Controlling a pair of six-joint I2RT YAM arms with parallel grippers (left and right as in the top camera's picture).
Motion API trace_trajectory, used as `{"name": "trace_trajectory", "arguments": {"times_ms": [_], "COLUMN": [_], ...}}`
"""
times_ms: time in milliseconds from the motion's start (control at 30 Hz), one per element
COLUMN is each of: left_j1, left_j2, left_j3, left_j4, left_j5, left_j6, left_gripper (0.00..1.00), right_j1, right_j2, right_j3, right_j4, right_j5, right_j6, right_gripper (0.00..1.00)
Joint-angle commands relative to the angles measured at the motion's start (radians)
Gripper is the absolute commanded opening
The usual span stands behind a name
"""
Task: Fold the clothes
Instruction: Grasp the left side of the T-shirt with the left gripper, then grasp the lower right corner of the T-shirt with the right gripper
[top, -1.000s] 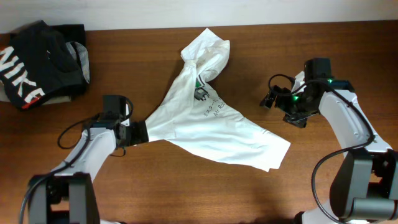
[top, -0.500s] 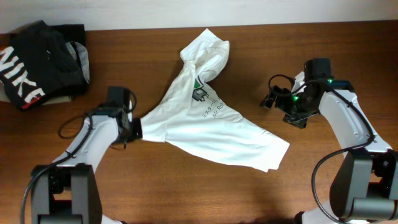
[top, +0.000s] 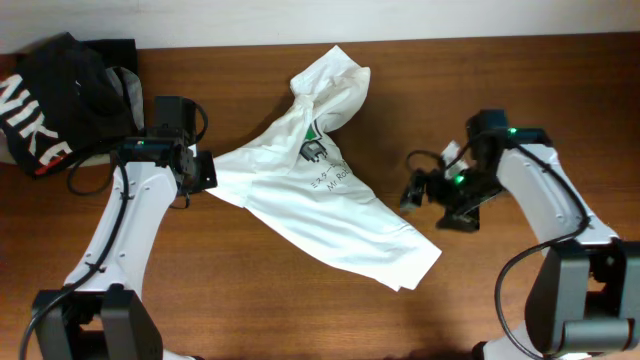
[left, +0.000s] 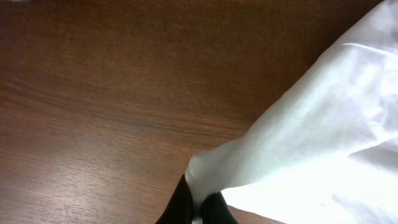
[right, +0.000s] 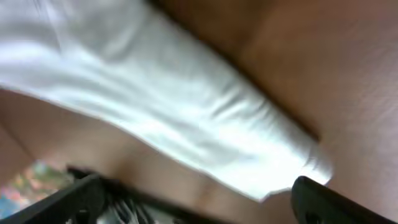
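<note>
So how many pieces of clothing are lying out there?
2 that I can tell apart: a white shirt spread out in the middle, and a black Nike garment bundled at the far left. That bundle may hide more underneath.

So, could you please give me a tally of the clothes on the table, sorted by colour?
White shirt: 1
Black Nike garment: 1
Total: 2
A grey edge shows beside the black one; whether it is a separate piece cannot be told.
</note>
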Motion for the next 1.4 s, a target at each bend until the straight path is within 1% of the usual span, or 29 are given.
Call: {"name": "trace_trajectory", "arguments": {"times_ms": [0, 67, 133, 167, 200, 233, 300, 333, 367, 400, 467, 567, 600, 633, 767, 800, 833, 900, 967, 1067, 1167, 1367], "left_j1": [0.0, 0.0, 0.0, 0.0, 0.0, 0.0, 0.0, 0.0, 0.0, 0.0, 0.0, 0.0, 0.0, 0.0, 0.0, 0.0, 0.0, 0.0, 0.0, 0.0, 0.0, 0.0], "left_j2": [-0.021, -0.021, -0.021, -0.021, -0.021, -0.021, -0.021, -0.021, -0.021, -0.021, -0.021, -0.021, -0.021, -0.021, -0.021, -0.021, -0.021, -0.021, -0.021, -0.021, -0.021, -0.021], "left_j3": [0.018, 0.018, 0.018, 0.018, 0.018, 0.018, 0.018, 0.018, 0.018, 0.018, 0.018, 0.018, 0.018, 0.018, 0.018, 0.018, 0.018, 0.018, 0.018, 0.018, 0.018, 0.018], "left_j4": [0.003, -0.002, -0.005, -0.005, -0.005, -0.008, -0.017, -0.026, -0.04, -0.047, -0.056, -0.063, -0.062, -0.061, -0.061, -0.062, -0.063, -0.06, -0.057, -0.058, -0.058, -0.053], "left_j5": [-0.019, -0.019, -0.018, -0.015, -0.015, -0.015, -0.015, -0.015, -0.015, -0.015, -0.015, -0.015, -0.015, -0.015, -0.015, -0.015, -0.015, 0.014, 0.031, 0.031, 0.037, 0.037], "left_j6": [-0.017, -0.017, -0.017, -0.017, -0.028, -0.032, -0.032, -0.032, -0.032, -0.032, -0.032, -0.032, -0.032, -0.032, -0.032, -0.032, -0.032, -0.032, -0.032, -0.032, -0.032, -0.032], "left_gripper": [0.0, 0.0, 0.0, 0.0, 0.0, 0.0, 0.0, 0.0, 0.0, 0.0, 0.0, 0.0, 0.0, 0.0, 0.0, 0.0, 0.0, 0.0, 0.0, 0.0, 0.0, 0.0], "right_j1": [0.042, 0.042, 0.054, 0.074, 0.122, 0.19, 0.377, 0.441, 0.546, 0.591, 0.631, 0.637, 0.637, 0.637, 0.625, 0.602, 0.544, 0.425, 0.39, 0.422, 0.419, 0.419], "right_j2": [-0.051, -0.126, -0.247, -0.283, -0.334, -0.379, -0.457, -0.472, -0.478, -0.475, -0.475, -0.473, -0.472, -0.471, -0.452, -0.443, -0.427, -0.409, -0.391, -0.339, -0.281, -0.275], "right_j3": [-0.001, 0.0, -0.001, -0.003, -0.018, -0.047, -0.149, -0.182, -0.231, -0.255, -0.304, -0.414, -0.467, -0.481, -0.483, -0.483, -0.483, -0.484, -0.494, -0.563, -0.587, -0.586], "right_j4": [-0.023, -0.043, -0.111, -0.136, -0.149, -0.129, -0.024, 0.011, 0.061, 0.078, 0.108, 0.2, 0.287, 0.317, 0.283, 0.268, 0.259, 0.257, 0.27, 0.409, 0.456, 0.47], "right_j5": [0.013, 0.014, 0.013, 0.015, 0.024, 0.065, 0.193, 0.23, 0.292, 0.325, 0.331, 0.311, 0.273, 0.276, 0.333, 0.336, 0.335, 0.311, 0.25, 0.088, 0.08, 0.09], "right_j6": [-0.06, -0.037, -0.021, -0.005, 0.047, 0.158, 0.425, 0.517, 0.649, 0.706, 0.772, 0.787, 0.786, 0.786, 0.79, 0.79, 0.775, 0.695, 0.67, 0.673, 0.677, 0.677], "right_gripper": [0.99, 0.99, 0.99, 0.99, 0.99, 0.99, 0.99, 0.99, 0.99, 0.99, 0.99, 0.99, 0.99, 0.99, 0.99, 0.99, 0.99, 0.99, 0.99, 0.99, 0.99, 0.99]}}
